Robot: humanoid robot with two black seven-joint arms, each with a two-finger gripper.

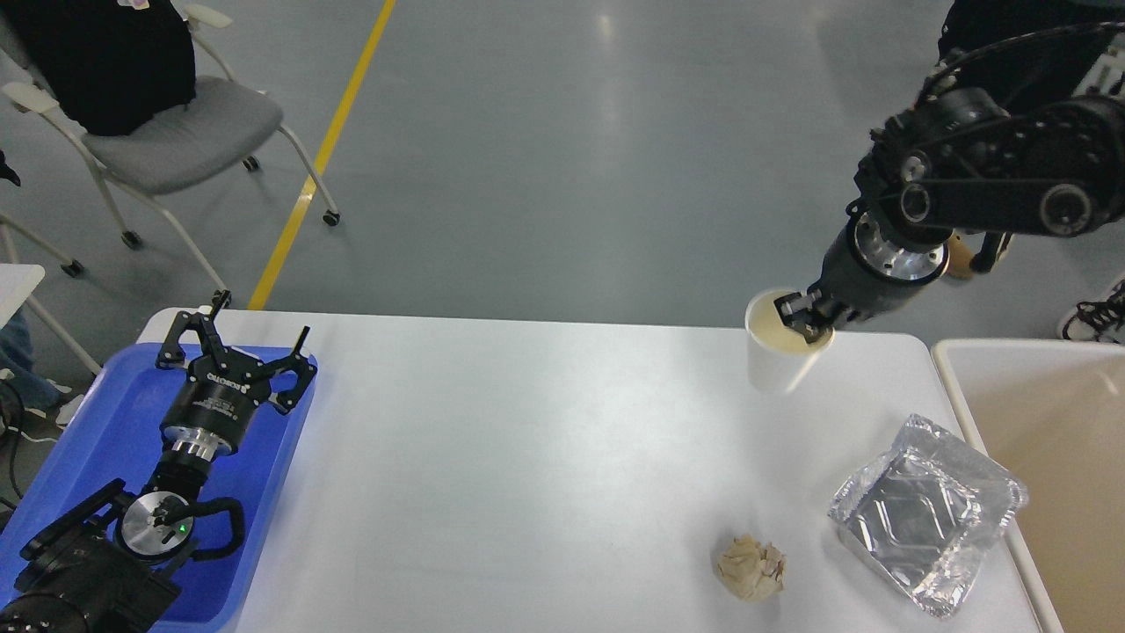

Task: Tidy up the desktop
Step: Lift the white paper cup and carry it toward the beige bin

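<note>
The white desktop [527, 457] fills the middle of the head view. A white paper cup [775, 352] hangs in the air above its far right part. My right gripper [806, 318] is shut on the cup's rim, one finger inside and one outside. A crumpled brown paper ball [751, 568] lies near the front right. A crinkled foil tray [927, 512] lies at the right edge. My left gripper [237, 338] is open and empty above the blue tray [88, 440] at the left.
A beige bin [1046, 440] stands right of the table. A grey chair [167, 132] stands on the floor at the far left, beside a yellow floor line [325, 149]. A person's shoe [1099, 316] shows at the far right.
</note>
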